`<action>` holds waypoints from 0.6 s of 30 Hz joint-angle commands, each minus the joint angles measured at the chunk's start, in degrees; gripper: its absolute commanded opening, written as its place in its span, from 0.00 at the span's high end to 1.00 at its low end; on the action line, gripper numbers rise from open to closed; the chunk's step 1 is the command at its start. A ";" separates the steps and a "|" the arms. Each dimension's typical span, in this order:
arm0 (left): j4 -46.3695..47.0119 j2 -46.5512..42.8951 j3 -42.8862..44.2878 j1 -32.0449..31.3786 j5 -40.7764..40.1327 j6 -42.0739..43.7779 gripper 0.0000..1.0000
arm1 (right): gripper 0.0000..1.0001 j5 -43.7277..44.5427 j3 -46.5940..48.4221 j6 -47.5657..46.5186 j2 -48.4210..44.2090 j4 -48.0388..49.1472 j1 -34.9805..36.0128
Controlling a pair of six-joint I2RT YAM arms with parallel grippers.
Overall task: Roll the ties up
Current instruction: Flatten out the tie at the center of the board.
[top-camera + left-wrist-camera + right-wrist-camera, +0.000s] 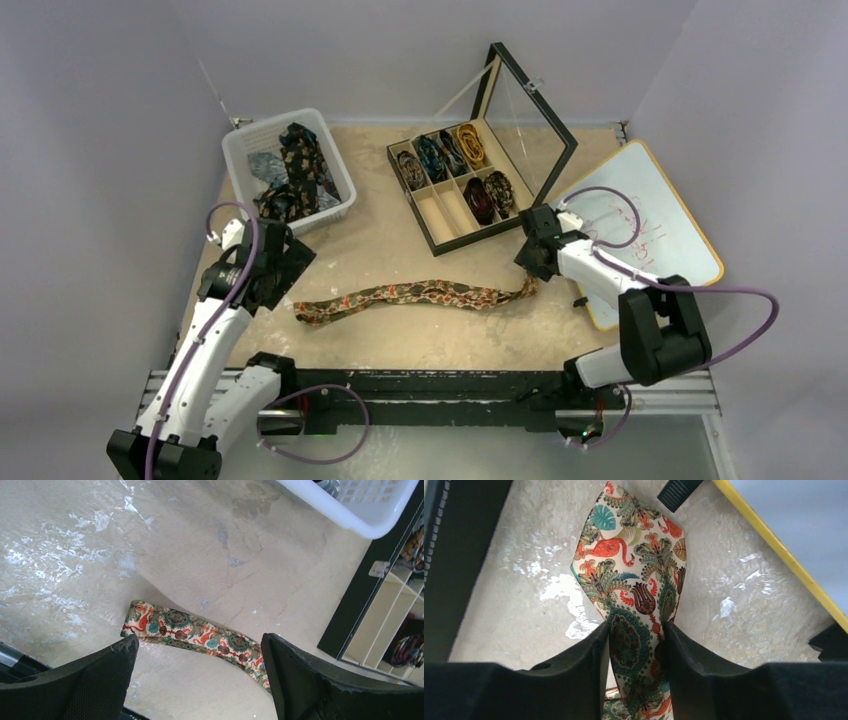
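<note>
Left claw: my left claw [199,642] is spread wide with nothing between its fingers. It hangs above the narrow end of the tie, clear of the cloth.
Right claw: my right claw [636,630] is clamped on the tie near its broad end, one finger pressing each side of the cloth. The broad tip fans out past my fingertips toward the counter.
Tie: the tie [420,293] is cream, printed with flamingos, leaves and paisley medallions. It lies stretched out across the middle of the counter, narrow end on my left and broad end on my right, where it lifts up into my grip. It is unrolled along its whole length.
Counter: the counter [400,340] is a pale, scuffed surface with whitish worn patches.
Basket: a white plastic basket [240,180] sits at the far left, beyond my left arm.
Loose ties: loose ties [295,165], dark and patterned, are heaped in the basket, not rolled.
Box: a black compartment box [412,205] stands at the far centre, with its glass lid [530,130] propped open at its right side.
Coiled ties: coiled ties [440,155] fill the four back compartments, and two darker coils sit in the right-hand front compartments.
Whiteboard: a yellow-edged whiteboard [660,220] lies at the right, partly under my right arm, with faint red marks that I cannot read.
</note>
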 commanded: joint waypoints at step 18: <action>15.58 -0.81 -9.71 0.50 23.78 6.43 0.11 | 0.84 -5.61 -31.55 3.82 -35.59 50.52 -5.05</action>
